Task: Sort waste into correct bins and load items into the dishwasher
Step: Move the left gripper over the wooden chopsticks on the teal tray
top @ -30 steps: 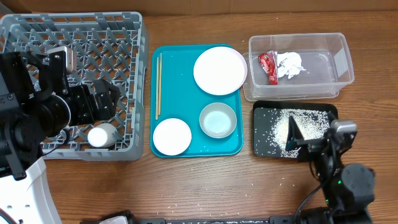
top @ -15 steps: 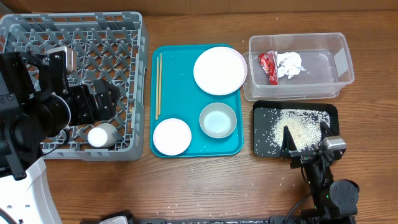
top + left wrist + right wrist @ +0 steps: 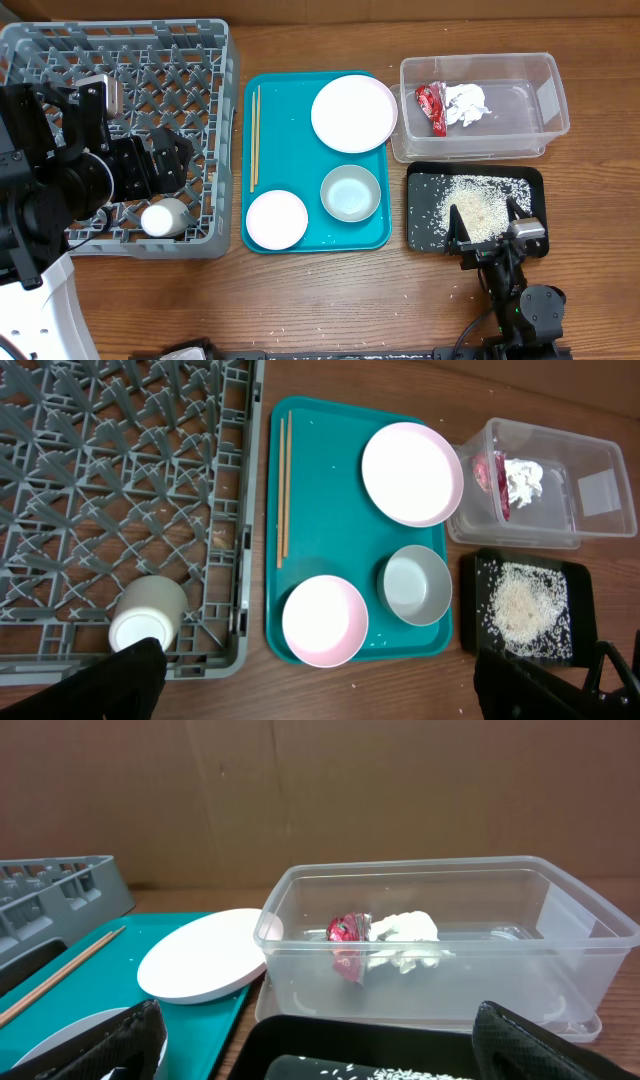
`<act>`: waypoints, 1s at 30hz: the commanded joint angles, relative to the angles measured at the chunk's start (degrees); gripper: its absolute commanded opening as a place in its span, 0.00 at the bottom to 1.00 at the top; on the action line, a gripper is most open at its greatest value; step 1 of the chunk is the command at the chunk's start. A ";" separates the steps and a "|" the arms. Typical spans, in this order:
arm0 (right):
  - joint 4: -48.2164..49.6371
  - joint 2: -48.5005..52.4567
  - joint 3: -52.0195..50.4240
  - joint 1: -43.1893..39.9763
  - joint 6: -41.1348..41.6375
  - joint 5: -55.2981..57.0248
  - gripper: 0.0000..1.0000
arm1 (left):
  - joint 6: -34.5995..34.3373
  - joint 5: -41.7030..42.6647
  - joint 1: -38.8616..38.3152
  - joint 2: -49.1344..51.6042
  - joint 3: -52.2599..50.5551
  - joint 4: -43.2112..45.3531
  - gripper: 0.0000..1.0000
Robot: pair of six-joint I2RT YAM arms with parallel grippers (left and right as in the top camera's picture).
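The left arm reaches in from the worktop's left edge, its forearm lying across the large grey lattice plastic dish rack (image 3: 215, 60). The left tool (image 3: 172, 160) hangs above the rack's right half, facing the flat teal tray (image 3: 290, 130). Its 2 fingers stand wide apart and hold nothing. A small white cup (image 3: 165, 217) lies on its side in the rack's near row, just beside 1 finger in the left wrist view.

Ahead of this tool, on the teal tray, lie thin wooden chopsticks (image 3: 254, 135) along the nearest edge. Past them are a pale pink small bowl (image 3: 276, 219), a grey-green bowl (image 3: 350, 192) and a round white plate (image 3: 354, 112).

The right arm sits low at the worktop's near edge, and the right tool (image 3: 487, 225) points level towards the far side. Its fingers are spread fully and grip nothing. They rise over the near part of the shallow black rectangular tray (image 3: 425, 230); I cannot tell whether they touch it.

A heap of whitish rice grains (image 3: 480, 205) lies in that tray, between and just ahead of the fingers. Beyond it stands the clear rectangular plastic tub (image 3: 520, 85), holding a crinkled red wrapper (image 3: 432, 105) touching a crumpled white tissue (image 3: 466, 103).

The worktop (image 3: 320, 290) is brown wood with a few stray grains. A plain brown board (image 3: 300, 790) closes the far side.
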 commanded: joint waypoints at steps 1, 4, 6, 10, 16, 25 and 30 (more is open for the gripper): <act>0.39 -0.50 -0.57 -0.22 -0.02 0.09 1.00 | 1.09 0.98 -0.09 0.09 0.79 0.11 1.00; 0.39 -0.50 -0.57 -0.22 -0.02 0.09 1.00 | 1.09 0.98 -0.09 0.09 0.79 0.11 1.00; 0.39 -0.50 -0.57 -0.22 -0.02 0.09 1.00 | 1.07 0.98 -0.09 0.09 0.79 0.11 1.00; 0.37 -0.50 -0.57 -0.22 -0.02 0.09 1.00 | -3.48 2.19 -0.09 0.09 0.79 -1.57 1.00; 0.39 -0.50 -0.57 -0.22 -0.02 0.11 1.00 | -7.76 7.93 -5.88 2.67 -0.46 6.71 1.00; 0.39 -0.50 -0.57 -0.22 -0.02 0.09 1.00 | -16.15 -22.67 -29.62 22.40 -3.08 13.77 0.79; 0.39 -0.50 -0.57 -0.22 0.00 0.09 1.00 | -18.56 -22.99 -29.88 33.94 -3.08 19.23 0.72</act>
